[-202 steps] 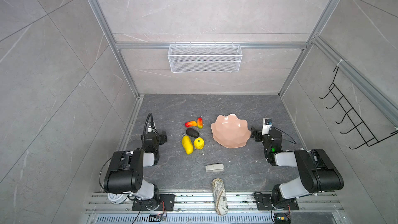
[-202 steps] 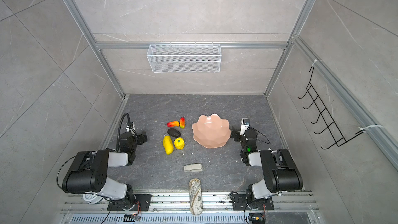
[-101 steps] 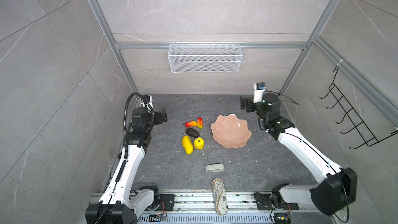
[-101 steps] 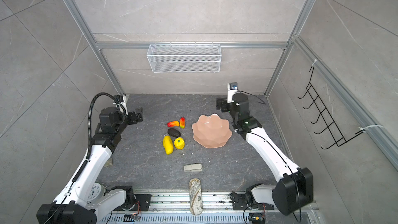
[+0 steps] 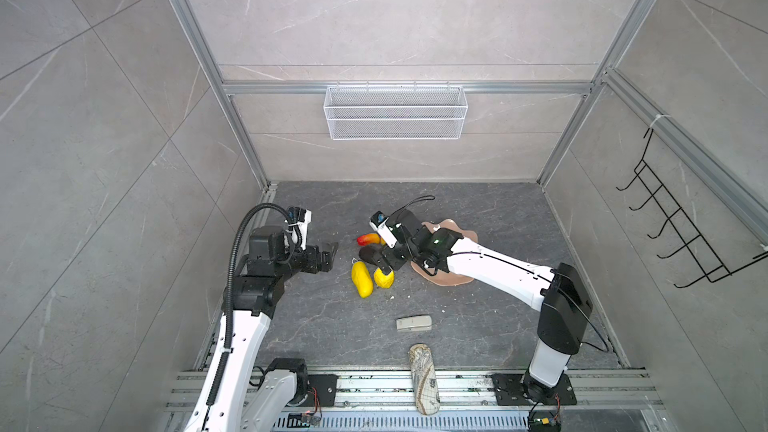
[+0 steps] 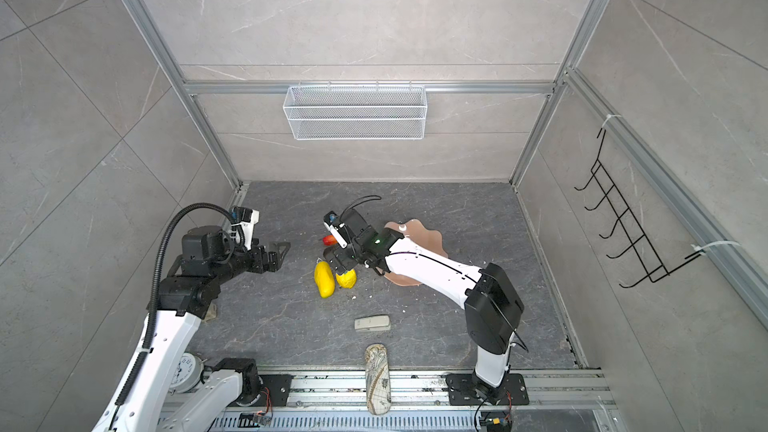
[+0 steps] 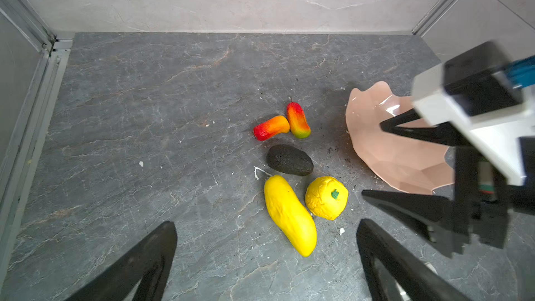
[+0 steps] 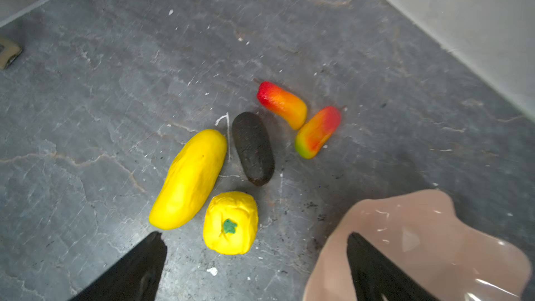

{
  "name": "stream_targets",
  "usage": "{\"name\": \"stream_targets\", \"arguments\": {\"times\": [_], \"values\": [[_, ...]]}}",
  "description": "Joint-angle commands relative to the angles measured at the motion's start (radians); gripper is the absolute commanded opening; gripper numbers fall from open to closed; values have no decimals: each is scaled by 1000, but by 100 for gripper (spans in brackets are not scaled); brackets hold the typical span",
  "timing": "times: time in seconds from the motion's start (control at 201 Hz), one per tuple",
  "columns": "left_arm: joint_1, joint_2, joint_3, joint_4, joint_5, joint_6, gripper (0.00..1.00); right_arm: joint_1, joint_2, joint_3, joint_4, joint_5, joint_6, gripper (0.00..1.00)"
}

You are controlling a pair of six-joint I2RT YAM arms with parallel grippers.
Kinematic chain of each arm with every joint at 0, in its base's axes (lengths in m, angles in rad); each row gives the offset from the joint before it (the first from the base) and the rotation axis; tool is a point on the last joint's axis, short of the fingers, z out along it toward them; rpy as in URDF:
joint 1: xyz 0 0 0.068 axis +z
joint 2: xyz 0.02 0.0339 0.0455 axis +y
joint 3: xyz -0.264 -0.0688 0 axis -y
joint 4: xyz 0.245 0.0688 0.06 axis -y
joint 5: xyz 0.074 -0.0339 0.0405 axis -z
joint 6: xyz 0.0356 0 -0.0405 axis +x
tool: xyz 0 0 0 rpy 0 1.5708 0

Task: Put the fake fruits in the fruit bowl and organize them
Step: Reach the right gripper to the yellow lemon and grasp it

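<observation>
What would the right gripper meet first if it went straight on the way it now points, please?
Probably the round yellow fruit, just ahead between the fingers of the open right gripper; depth is unclear.

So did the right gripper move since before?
Yes. The right gripper was on the far side of the pink bowl; now it has crossed to the bowl's left, by the round yellow fruit, jaws open.

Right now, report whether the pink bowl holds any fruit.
Empty. The fruit bowl shows a bare inside where it is visible, and all five fake fruits lie on the table beside it.
</observation>
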Motion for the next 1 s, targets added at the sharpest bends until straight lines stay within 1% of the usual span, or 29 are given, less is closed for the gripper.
{"name": "stream_targets", "arguments": {"times": [0.0,0.159,0.319,0.418,0.597,0.772,0.841,0.926,0.996], "values": [[-5,-27,3,-9,8,-4,100,8,46,-25,-37,-22,44,98],[-8,-50,1,-9,-12,0,100,16,81,-55,-7,-18,61,94],[-8,-48,-2,-11,-25,5,100,15,129,-48,18,-17,66,91],[-8,-47,-3,-11,-35,6,100,16,174,-39,46,-25,79,88],[-9,-46,-5,-11,-47,7,100,15,255,1,43,-38,86,80],[-8,-35,-8,-12,-58,13,100,16,276,4,56,-40,98,66],[-8,-33,-7,-12,-62,14,100,16,267,0,59,-38,98,59],[-8,-32,-9,-13,-64,15,100,16,246,-3,49,-35,93,49],[-8,-31,-9,-12,-64,13,100,15,213,-10,41,-34,87,45]]}}
